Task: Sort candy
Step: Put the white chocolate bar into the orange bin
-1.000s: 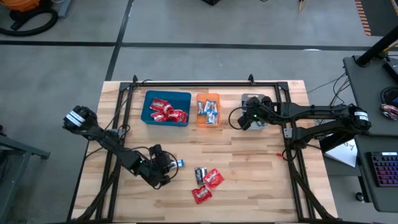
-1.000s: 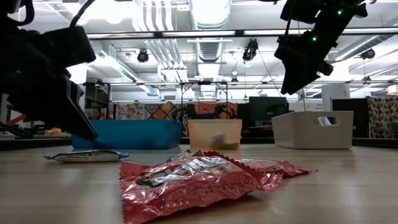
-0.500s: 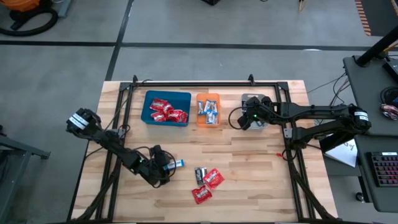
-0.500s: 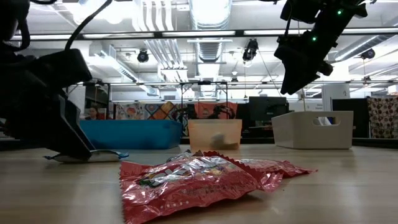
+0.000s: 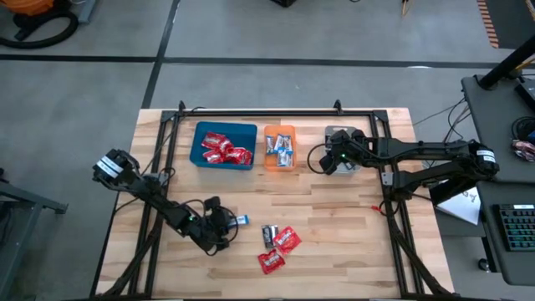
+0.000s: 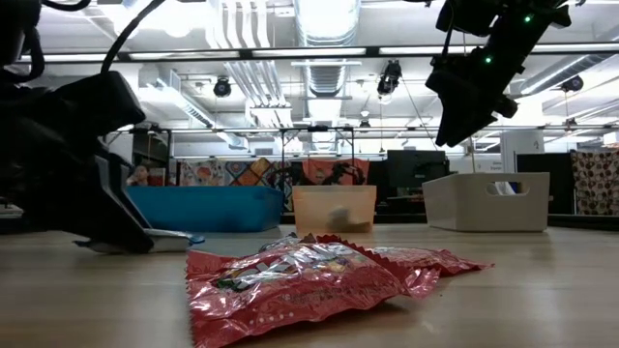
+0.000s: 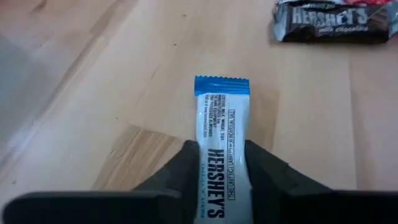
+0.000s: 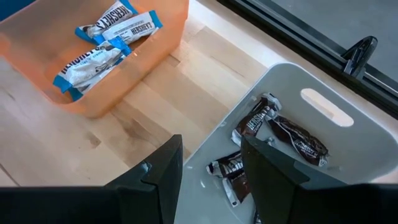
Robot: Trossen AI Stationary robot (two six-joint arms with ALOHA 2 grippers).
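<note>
High view shows the wooden table (image 5: 334, 251) with three trays ranged along its twelve o'clock edge: the blue tray (image 5: 223, 147) holding red sweets, the orange tray (image 5: 280, 148) holding blue-and-white ones, and the grey tray (image 5: 341, 136) largely covered by the right arm. The right gripper (image 8: 208, 165) hangs over that grey tray toward two o'clock, its fingers parted and holding nothing, with dark-wrapped bars lying in the tray beneath it. The left gripper (image 7: 219, 163) is down at the board around seven o'clock, and the left wrist view shows its two fingers closed against the long sides of a blue-and-white candy (image 7: 221, 134), so the bar runs straight out from the pincer along its own line of reach, the crimped blue end pointing away. In the high view that bar (image 5: 240, 220) pokes out at three o'clock from the fingers. Just beyond it, toward five o'clock of the table, lie the unsorted pieces: a dark-wrapped bar (image 5: 268, 235) and two red candies (image 5: 278, 251). The left arm is plainly the nearer one for these, and the orange tray lies toward one o'clock of the held bar.
</note>
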